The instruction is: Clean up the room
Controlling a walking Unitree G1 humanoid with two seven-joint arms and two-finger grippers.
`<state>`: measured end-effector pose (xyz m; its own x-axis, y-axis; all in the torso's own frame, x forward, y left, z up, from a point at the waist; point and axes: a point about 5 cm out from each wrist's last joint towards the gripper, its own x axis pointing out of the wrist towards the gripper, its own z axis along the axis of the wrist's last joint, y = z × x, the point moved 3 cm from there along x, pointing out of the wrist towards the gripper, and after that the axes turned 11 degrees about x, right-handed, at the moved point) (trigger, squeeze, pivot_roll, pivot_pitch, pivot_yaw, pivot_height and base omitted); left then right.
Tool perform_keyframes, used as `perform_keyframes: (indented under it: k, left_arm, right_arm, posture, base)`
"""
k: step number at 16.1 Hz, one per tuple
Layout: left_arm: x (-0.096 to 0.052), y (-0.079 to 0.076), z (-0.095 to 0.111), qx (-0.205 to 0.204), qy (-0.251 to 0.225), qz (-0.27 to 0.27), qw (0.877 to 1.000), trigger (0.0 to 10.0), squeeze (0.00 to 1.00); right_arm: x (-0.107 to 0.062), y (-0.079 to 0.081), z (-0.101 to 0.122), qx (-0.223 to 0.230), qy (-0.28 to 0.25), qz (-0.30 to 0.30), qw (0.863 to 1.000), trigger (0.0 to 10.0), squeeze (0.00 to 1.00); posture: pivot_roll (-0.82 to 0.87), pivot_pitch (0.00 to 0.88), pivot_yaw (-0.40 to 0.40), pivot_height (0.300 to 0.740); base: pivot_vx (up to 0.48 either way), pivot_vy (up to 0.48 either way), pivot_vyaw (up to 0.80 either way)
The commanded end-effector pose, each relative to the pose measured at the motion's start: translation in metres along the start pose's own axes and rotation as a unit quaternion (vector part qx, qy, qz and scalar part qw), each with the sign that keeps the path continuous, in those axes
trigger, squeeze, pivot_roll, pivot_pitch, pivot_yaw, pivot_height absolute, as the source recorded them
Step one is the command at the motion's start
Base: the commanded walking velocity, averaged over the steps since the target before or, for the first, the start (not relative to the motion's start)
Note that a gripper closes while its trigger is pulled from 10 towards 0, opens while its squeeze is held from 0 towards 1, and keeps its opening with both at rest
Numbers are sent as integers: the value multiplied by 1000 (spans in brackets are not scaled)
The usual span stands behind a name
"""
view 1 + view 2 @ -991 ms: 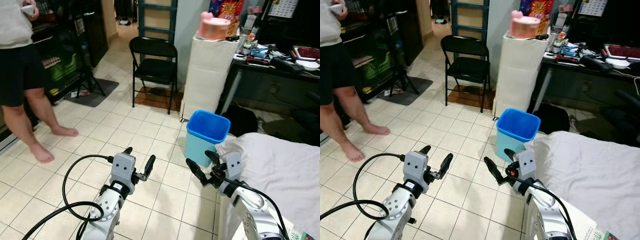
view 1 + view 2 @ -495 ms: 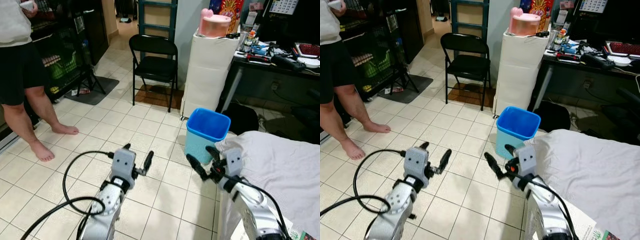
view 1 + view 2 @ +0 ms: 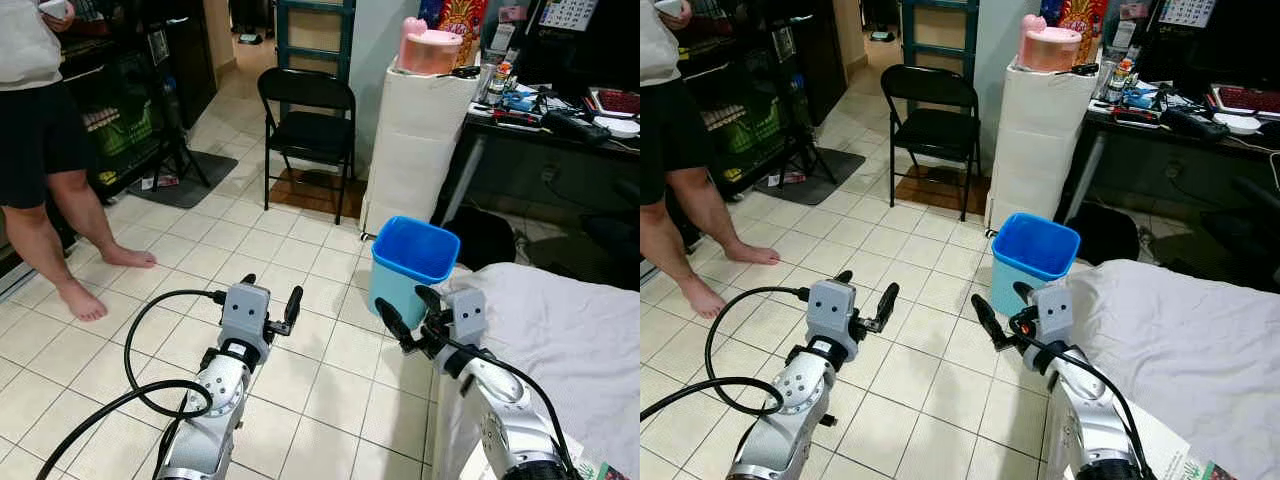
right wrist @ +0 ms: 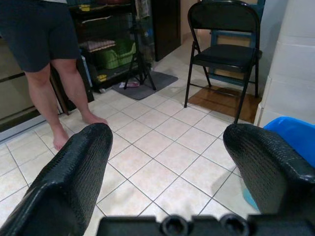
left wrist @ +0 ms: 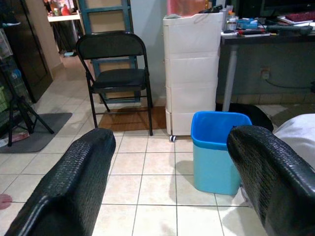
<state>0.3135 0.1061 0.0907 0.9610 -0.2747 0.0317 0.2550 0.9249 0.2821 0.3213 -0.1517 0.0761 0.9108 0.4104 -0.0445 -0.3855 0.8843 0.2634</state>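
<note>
A blue waste bin (image 3: 412, 269) stands on the tiled floor just beyond my arms, also in the left wrist view (image 5: 217, 144). My left gripper (image 3: 270, 296) is held out over the tiles, open and empty, left of the bin. My right gripper (image 3: 410, 312) is open and empty too, close in front of the bin and beside the white bed sheet (image 3: 560, 340). Both wrist views look out between spread black fingers (image 5: 74, 187) (image 4: 74, 172).
A black folding chair (image 3: 308, 128) and a white drawer tower (image 3: 418, 140) stand behind the bin. A cluttered desk (image 3: 560, 125) is at the right. A barefoot person (image 3: 50, 180) stands at the left by dark shelving. A mat (image 3: 185, 185) lies beyond.
The view has shifted slightly. Both grippers stay open, held at about the same spots, the right one a touch higher towards the bin.
</note>
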Motion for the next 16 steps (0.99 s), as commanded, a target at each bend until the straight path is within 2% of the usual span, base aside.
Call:
perform_keyframes:
  k: [1, 5, 7, 9, 13, 16]
  left_arm:
    - [0, 0, -1, 1, 4, 2, 1000, 10000, 0]
    - [2, -1, -1, 0, 6, 3, 1000, 10000, 0]
    - [2, -1, -2, -5, 6, 1, 1000, 10000, 0]
    - [2, -3, -3, -13, 8, -5, 1000, 10000, 0]
    - [-2, -6, -5, -39, 9, -17, 999, 10000, 0]
    - [-4, -4, -4, -28, 2, -10, 1000, 10000, 0]
  right_arm:
    - [4, 0, 8, -10, -1, 3, 1000, 10000, 0]
    - [6, 5, 6, -20, 3, 16, 1000, 10000, 0]
    - [6, 5, 6, -26, 5, 15, 1000, 10000, 0]
    - [6, 5, 5, -24, 5, 15, 1000, 10000, 0]
    - [5, 5, 4, -25, 8, 19, 999, 10000, 0]
    - [4, 5, 2, -24, 11, 25, 999, 10000, 0]
  posture:
    - [19, 0, -49, 740]
    - [18, 0, -44, 740]
    - [19, 0, -42, 740]
    - [21, 0, -40, 740]
    - [24, 0, -43, 740]
    - [29, 0, -49, 740]
  base:
    - [0, 0, -800]
    - [0, 0, -783]
    - [0, 0, 0]
    - [0, 0, -634]
    - [0, 436, 0]
    - [0, 0, 0]
